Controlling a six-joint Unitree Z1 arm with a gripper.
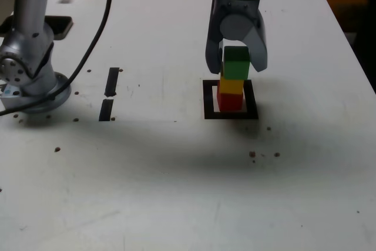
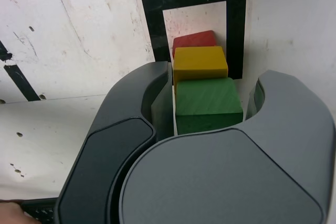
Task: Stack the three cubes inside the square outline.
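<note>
Wrist view shows green cube [image 2: 208,101] atop yellow cube [image 2: 200,63] atop red cube [image 2: 193,40] inside the square outline [image 2: 157,22]; the hand [image 2: 210,103] brackets green, slightly spread. Only withdrawal seems left.

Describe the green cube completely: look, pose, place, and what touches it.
The green cube is a small solid-coloured block with a matte, faintly streaked top, as the wrist view shows. It sits upright on top of the yellow cube, which rests on the red cube inside the square outline. It lies between the jaws of the gripper. In the wrist view thin gaps show on both sides, so the jaws look slightly parted; contact cannot be ruled out.
</note>
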